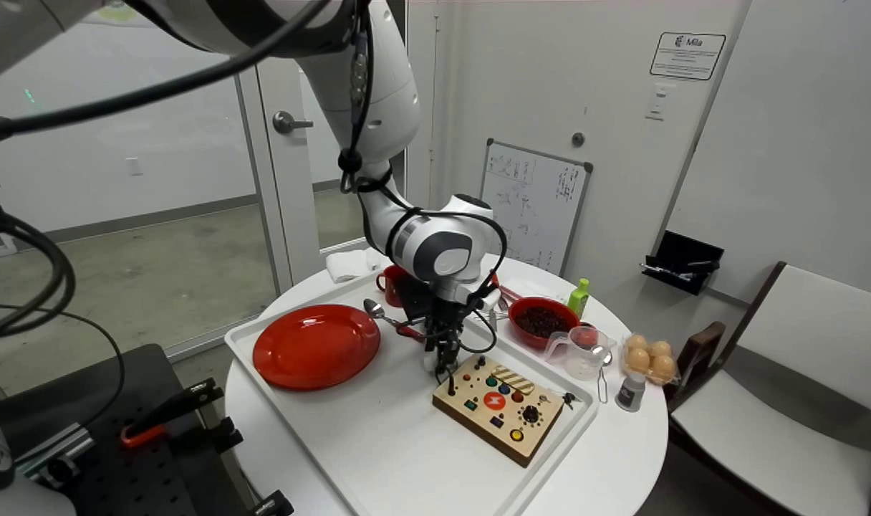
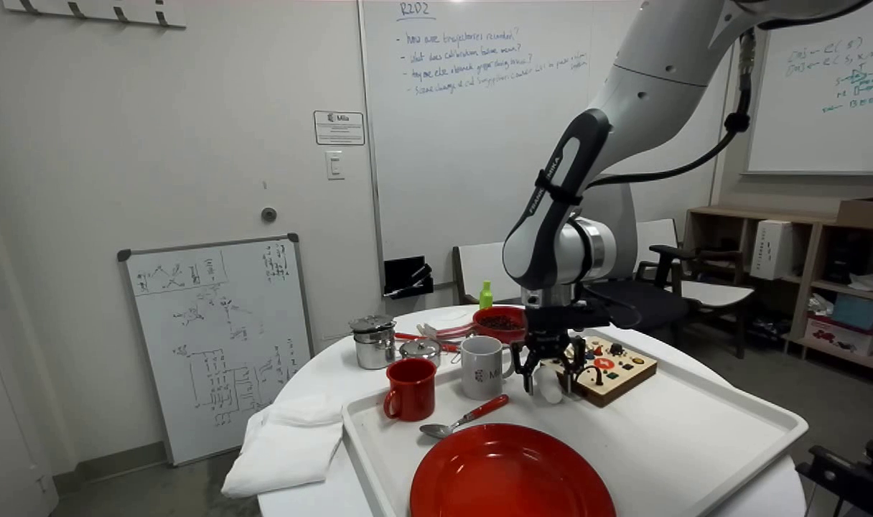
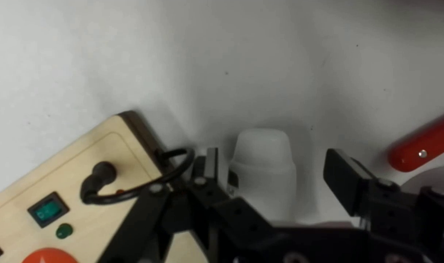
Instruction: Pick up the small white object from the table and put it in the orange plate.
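The gripper (image 3: pixel 273 164) straddles the small white object (image 3: pixel 264 173), fingers spread.
Left to right in an exterior view: the orange plate (image 1: pixel 316 347) lies near the left corner of the white tray (image 1: pixel 378 437); the spoon (image 1: pixel 373 309) sits just beside it, toward the far edge; next, the small white object rests on the tray between the fingers, a clear gap showing on one side in the wrist view; the wooden board (image 1: pixel 471 390) lies just inside the right edge, near the right corner.
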